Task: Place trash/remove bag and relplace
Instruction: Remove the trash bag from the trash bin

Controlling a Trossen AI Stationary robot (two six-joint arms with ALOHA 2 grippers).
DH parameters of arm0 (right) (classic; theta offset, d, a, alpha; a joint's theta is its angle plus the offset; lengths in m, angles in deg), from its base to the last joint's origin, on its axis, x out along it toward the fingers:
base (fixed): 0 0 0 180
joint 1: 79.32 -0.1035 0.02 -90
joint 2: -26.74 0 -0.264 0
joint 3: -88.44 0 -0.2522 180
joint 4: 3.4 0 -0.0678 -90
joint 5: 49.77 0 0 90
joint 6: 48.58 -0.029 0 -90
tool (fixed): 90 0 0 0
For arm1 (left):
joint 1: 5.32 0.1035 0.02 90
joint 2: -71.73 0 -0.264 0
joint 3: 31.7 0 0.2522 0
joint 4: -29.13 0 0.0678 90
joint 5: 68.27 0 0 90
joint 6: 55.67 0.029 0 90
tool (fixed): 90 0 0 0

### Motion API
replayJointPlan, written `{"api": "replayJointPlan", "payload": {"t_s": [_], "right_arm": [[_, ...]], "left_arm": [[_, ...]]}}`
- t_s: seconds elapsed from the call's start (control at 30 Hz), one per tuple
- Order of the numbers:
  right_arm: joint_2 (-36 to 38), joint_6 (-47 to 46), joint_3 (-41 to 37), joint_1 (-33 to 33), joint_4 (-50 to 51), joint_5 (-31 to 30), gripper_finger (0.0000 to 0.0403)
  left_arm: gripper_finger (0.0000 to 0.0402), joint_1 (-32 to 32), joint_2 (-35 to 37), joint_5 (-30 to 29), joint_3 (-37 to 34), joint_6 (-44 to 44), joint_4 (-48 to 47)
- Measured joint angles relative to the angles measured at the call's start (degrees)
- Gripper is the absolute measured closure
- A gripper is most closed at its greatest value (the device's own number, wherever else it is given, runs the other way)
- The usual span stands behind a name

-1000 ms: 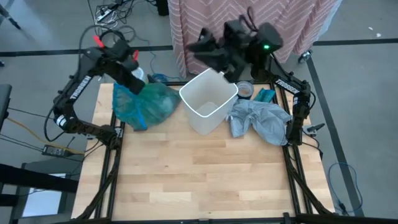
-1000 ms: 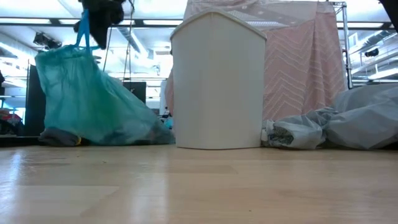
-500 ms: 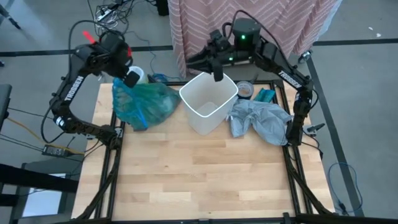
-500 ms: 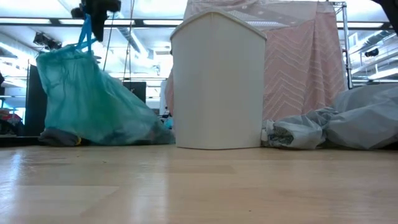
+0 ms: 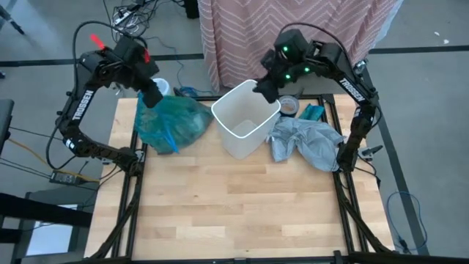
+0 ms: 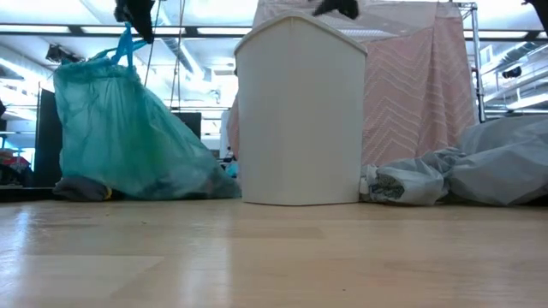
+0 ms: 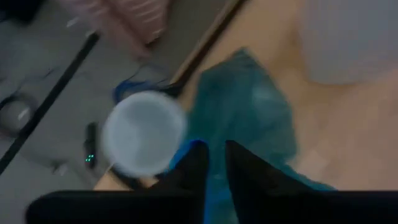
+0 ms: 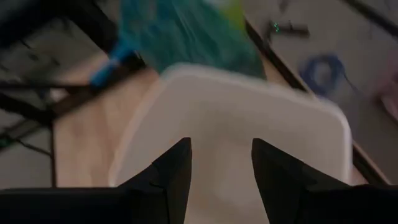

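Now one teal-green bag point(image 5: 170, 122) is sitting filled at the table's point(image 5: 234, 205) far left, one white bin point(image 5: 245, 117) mid-table, one grey bag point(image 5: 306, 139) lying to its right. The left gripper point(image 5: 152, 95) is letting go of the teal bag's blue tie. The right gripper point(image 5: 265, 86), fingers parted, has swung from behind the bin to above its far rim. Trash inside the bag is hard to make out.
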Motion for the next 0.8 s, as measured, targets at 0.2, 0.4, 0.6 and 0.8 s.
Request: {"api": "replayJointPlan", "payload": {"t_s": [0.2,0.4,0.6,0.8], "right_arm": [[0.00,2.06,0.01,0.06,12.93,-5.36,0.0235],[-0.01,1.92,-0.08,0.03,14.69,-11.69,0.0224],[-0.39,1.32,-2.01,-0.42,14.80,-19.60,0.0217],[-0.39,-3.00,-5.77,0.04,14.83,-30.79,0.0218]], "left_arm": [[0.0252,-0.64,-0.17,4.78,-2.43,6.18,-0.02],[0.0175,-0.68,-0.17,-4.70,-3.75,6.74,0.05],[0.0129,0.29,0.11,-19.42,-3.62,8.99,0.53],[0.0125,0.67,0.18,-18.41,-3.52,7.65,4.54]]}}
